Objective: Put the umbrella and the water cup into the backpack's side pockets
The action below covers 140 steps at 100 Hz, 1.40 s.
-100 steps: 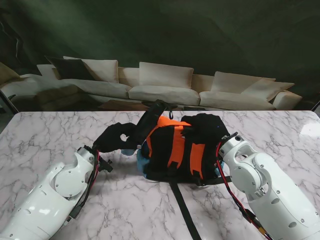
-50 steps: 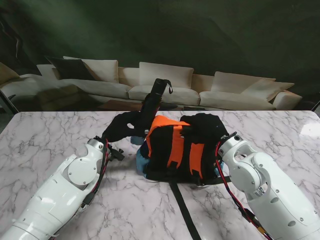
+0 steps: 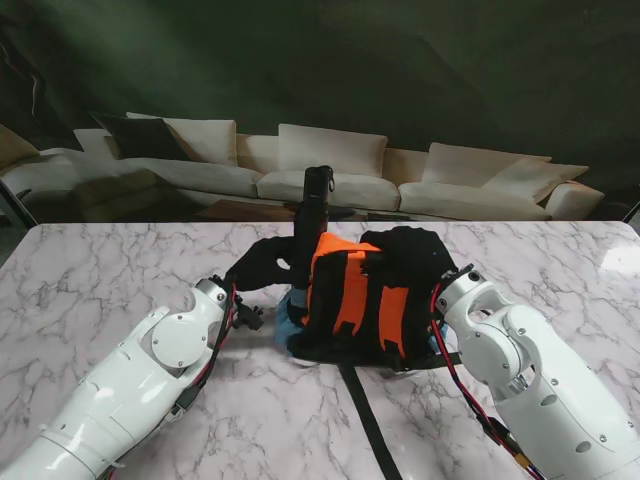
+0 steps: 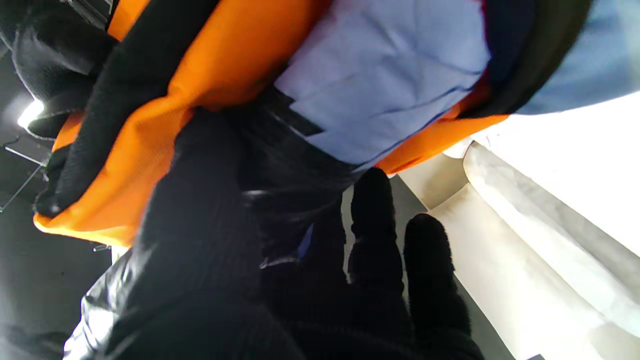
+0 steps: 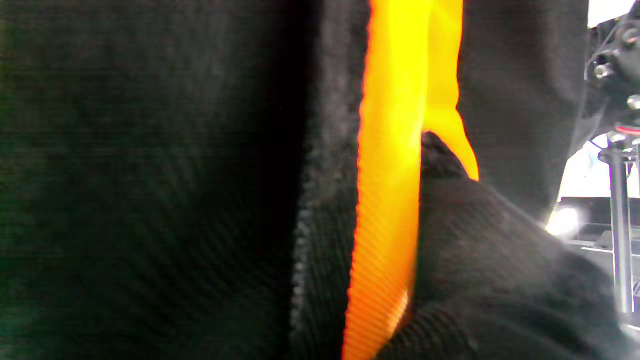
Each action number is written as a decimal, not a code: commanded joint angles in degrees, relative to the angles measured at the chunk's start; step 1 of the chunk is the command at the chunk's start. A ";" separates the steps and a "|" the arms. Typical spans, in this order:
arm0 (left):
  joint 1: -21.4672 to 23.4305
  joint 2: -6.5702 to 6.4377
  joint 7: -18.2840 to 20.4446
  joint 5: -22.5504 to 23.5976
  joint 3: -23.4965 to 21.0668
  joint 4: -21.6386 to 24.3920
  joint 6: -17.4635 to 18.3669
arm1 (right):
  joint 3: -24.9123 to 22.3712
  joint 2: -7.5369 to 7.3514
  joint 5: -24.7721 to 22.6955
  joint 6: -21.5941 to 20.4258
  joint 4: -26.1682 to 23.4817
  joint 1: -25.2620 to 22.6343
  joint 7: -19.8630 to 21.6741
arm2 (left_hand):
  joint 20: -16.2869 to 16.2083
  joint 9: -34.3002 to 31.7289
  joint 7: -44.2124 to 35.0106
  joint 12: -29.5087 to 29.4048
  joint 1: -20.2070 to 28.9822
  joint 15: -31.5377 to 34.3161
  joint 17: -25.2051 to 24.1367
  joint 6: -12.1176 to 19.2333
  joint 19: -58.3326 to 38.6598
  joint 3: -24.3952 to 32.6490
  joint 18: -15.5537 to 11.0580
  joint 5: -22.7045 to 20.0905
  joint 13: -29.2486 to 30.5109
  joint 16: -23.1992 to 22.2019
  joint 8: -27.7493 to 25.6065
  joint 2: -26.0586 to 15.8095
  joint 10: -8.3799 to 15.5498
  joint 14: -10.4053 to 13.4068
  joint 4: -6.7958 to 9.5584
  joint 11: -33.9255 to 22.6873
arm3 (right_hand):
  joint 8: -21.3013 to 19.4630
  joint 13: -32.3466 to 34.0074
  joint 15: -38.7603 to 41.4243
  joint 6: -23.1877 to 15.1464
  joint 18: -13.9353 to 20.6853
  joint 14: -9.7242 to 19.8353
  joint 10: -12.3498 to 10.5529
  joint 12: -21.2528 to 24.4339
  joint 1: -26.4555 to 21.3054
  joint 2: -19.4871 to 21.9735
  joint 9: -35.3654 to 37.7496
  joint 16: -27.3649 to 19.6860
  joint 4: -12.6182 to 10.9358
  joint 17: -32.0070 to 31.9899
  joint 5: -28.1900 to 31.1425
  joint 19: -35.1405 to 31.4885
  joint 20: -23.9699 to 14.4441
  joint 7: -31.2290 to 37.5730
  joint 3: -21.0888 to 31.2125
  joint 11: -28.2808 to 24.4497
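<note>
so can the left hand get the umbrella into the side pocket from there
Probably yes: the left hand holds the umbrella upright right at the backpack's left side, nothing between them, though the pocket mouth itself is hidden.

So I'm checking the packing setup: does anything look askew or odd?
The umbrella stands nearly upright at the backpack's left side, mostly sticking out, held by the left robot hand. A loose black strap trails toward me. Nothing spilled or damaged.
</note>
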<state>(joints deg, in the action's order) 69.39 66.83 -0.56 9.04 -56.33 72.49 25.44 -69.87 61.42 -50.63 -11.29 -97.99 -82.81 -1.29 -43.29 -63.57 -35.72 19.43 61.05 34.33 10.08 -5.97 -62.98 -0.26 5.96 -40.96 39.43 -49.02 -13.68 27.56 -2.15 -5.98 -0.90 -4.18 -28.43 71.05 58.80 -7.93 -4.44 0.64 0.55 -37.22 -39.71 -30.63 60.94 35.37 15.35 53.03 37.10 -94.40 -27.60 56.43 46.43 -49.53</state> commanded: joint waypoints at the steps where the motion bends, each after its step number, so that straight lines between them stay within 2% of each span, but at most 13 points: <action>1: -0.18 0.36 1.77 0.25 0.76 0.47 0.98 | 0.73 0.33 0.05 0.04 0.51 -0.08 0.29 | -1.87 2.74 -1.19 -1.65 6.11 -1.41 -1.29 15.04 -0.87 4.25 -2.38 -5.57 -2.21 -0.10 0.70 -10.00 9.70 2.59 0.92 -2.13 | 0.01 1.06 0.65 -7.58 2.72 -0.52 -0.71 -0.19 -7.87 6.80 -0.66 0.76 -2.67 0.42 4.43 -5.48 -1.54 2.11 6.18 0.63; 11: 0.07 0.14 2.20 0.47 0.92 0.55 1.87 | 0.90 0.34 0.16 0.07 0.57 0.09 0.38 | -2.10 6.03 0.23 -2.35 6.86 -1.92 -1.49 16.48 -0.73 4.45 -2.23 -4.39 -2.76 0.15 0.70 -11.25 10.87 2.83 1.05 -2.40 | 0.00 1.05 0.64 -7.61 2.72 -0.52 -0.65 -0.19 -7.87 6.79 -0.68 0.76 -2.67 0.42 4.47 -5.48 -1.54 2.12 6.18 0.64; 24: -0.28 -0.27 3.12 1.42 1.57 -0.12 2.87 | 1.05 0.34 0.26 0.13 0.45 0.18 0.53 | -2.24 5.29 -0.54 -2.13 7.42 -1.93 -1.59 16.82 -0.68 4.38 -2.08 -5.16 -2.72 0.19 -0.16 -10.71 10.77 2.92 1.04 -3.29 | 0.01 1.05 0.64 -7.61 2.72 -0.52 -0.68 -0.19 -7.88 6.78 -0.69 0.76 -2.68 0.42 4.46 -5.48 -1.54 2.09 6.19 0.65; 36: -1.92 -0.67 2.69 6.19 2.99 -2.97 4.70 | 1.11 0.34 0.31 0.12 0.31 0.18 0.58 | -2.40 4.82 -1.01 -1.97 7.66 -1.88 -0.90 16.87 -0.99 4.40 -2.00 -5.46 -1.94 0.32 -0.49 -10.56 10.48 3.05 1.12 -3.42 | -0.01 1.05 0.64 -7.63 2.72 -0.52 -0.69 -0.20 -7.87 6.76 -0.64 0.76 -2.67 0.42 4.42 -5.48 -1.55 2.10 6.21 0.63; 42: -2.55 -0.74 1.26 9.69 3.49 -4.27 5.47 | 1.08 0.34 0.34 0.14 0.20 0.13 0.63 | -2.48 4.64 -1.15 -1.88 7.84 -1.81 -0.66 16.13 -1.18 4.53 -1.93 -5.40 -1.47 0.39 -0.57 -10.82 9.84 2.80 1.21 -3.45 | -0.01 1.05 0.64 -7.56 2.72 -0.52 -0.74 -0.19 -7.88 6.76 -0.64 0.76 -2.67 0.42 4.46 -5.48 -1.55 2.12 6.22 0.65; 49: -3.54 -0.56 -4.13 16.99 4.11 -6.43 6.55 | 1.03 0.32 0.33 0.13 0.09 0.03 0.74 | -2.61 3.85 -1.38 -1.53 7.51 -1.11 0.28 15.76 -1.75 4.26 -2.24 -5.40 -0.30 0.23 -0.67 -11.31 9.48 2.74 1.12 -3.64 | 0.00 1.05 0.64 -7.55 2.72 -0.52 -0.68 -0.19 -7.85 6.65 -0.60 0.76 -2.66 0.42 4.48 -5.48 -1.55 2.12 6.20 0.64; 65: -3.94 -0.73 -6.38 20.70 4.15 -7.41 6.99 | 0.96 0.25 0.12 0.07 -0.08 -0.11 1.03 | -2.41 3.23 -1.74 -0.92 7.88 -0.07 0.70 14.82 -2.01 4.13 -2.52 -5.33 0.12 -0.18 -0.82 -11.66 8.67 2.13 1.23 -3.59 | 0.04 1.05 0.64 -7.61 2.72 -0.52 -0.66 -0.17 -7.80 6.60 -0.55 0.76 -2.64 0.42 4.48 -5.47 -1.55 2.11 6.21 0.67; 82: -3.05 -1.86 -4.08 21.96 2.11 -5.73 6.84 | 0.81 0.26 0.07 0.14 -0.26 -0.26 0.93 | -2.16 1.69 -2.84 0.45 8.25 -0.16 0.69 13.72 -2.24 3.93 -2.07 -5.83 0.09 0.10 -1.26 -11.89 7.20 1.57 1.37 -4.13 | 0.04 1.05 0.64 -7.62 2.72 -0.52 -0.68 -0.19 -7.80 6.65 -0.62 0.77 -2.64 0.42 4.46 -5.47 -1.55 2.11 6.23 0.68; 88: -2.55 -2.50 -3.29 23.80 0.83 -4.71 6.50 | 0.72 0.25 0.00 0.06 -0.34 -0.32 0.95 | -1.70 1.12 -3.57 1.57 8.41 -0.89 0.13 13.28 -1.64 3.75 -1.76 -5.63 -0.66 0.54 -1.66 -12.31 6.68 1.83 1.41 -4.60 | 0.05 1.04 0.63 -7.63 2.72 -0.52 -0.73 -0.19 -7.78 6.62 -0.60 0.77 -2.63 0.42 4.45 -5.47 -1.55 2.10 6.22 0.68; 94: -2.00 -3.03 -3.13 25.75 -0.76 -3.65 6.39 | 0.67 0.25 -0.05 0.00 -0.37 -0.36 0.94 | -1.39 0.80 -4.72 4.46 8.47 -1.25 0.00 13.32 -1.46 3.58 -1.69 -5.21 -0.74 0.78 -3.14 -12.55 6.34 2.05 1.55 -5.74 | 0.05 1.04 0.63 -7.63 2.72 -0.53 -0.75 -0.18 -7.77 6.61 -0.60 0.77 -2.63 0.42 4.44 -5.47 -1.55 2.11 6.23 0.69; 110: -0.53 -4.00 0.16 25.96 -3.99 -0.54 6.65 | 0.91 0.26 -0.03 0.01 -0.27 -0.18 0.92 | -0.80 1.12 -6.30 11.45 9.25 -2.19 -0.78 13.43 -0.43 3.88 -1.58 -4.35 -1.74 0.72 -8.91 -13.26 4.78 2.14 1.83 -8.27 | 0.07 1.04 0.63 -7.60 2.72 -0.53 -0.74 -0.17 -7.77 6.61 -0.57 0.77 -2.62 0.42 4.41 -5.47 -1.55 2.11 6.22 0.70; 130: -0.77 -5.25 5.09 26.61 -4.58 2.33 7.71 | 1.53 0.30 0.37 -0.06 -0.03 0.37 1.00 | -0.58 1.99 -6.71 16.13 9.70 -3.49 -1.51 13.50 0.84 4.74 -0.94 -3.65 -2.59 0.72 -15.66 -13.67 3.85 1.71 2.24 -10.58 | 0.10 1.02 0.60 -7.59 2.71 -0.52 -0.73 -0.16 -7.77 6.63 -0.64 0.76 -2.61 0.41 4.36 -5.46 -1.55 2.10 6.21 0.74; 140: -0.90 -6.13 7.52 29.25 -5.19 4.65 7.62 | 1.52 0.28 0.39 -0.38 -0.10 0.44 1.05 | -0.73 1.98 -6.07 17.23 9.55 -4.08 -1.34 13.49 0.99 5.25 -0.78 -3.73 -2.35 0.67 -17.48 -13.53 3.61 1.58 2.37 -10.85 | 0.12 0.96 0.57 -7.61 2.70 -0.52 -0.80 -0.17 -7.77 6.71 -0.63 0.75 -2.62 0.40 4.37 -5.46 -1.55 2.10 6.20 0.73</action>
<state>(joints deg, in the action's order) 69.17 61.51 5.39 36.36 -61.05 75.28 32.95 -68.62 61.54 -50.20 -11.39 -98.26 -82.25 -0.57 -44.54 -60.92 -32.37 34.22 62.36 31.64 9.53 -0.37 -62.98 -4.44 5.88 -39.19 38.22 -48.37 -24.33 23.72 0.97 -5.01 -3.69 -11.76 -28.06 71.05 58.78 -7.80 -4.47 0.64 0.58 -37.22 -40.41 -30.76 60.94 35.36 15.38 53.01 37.27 -94.40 -27.75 56.43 46.43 -49.53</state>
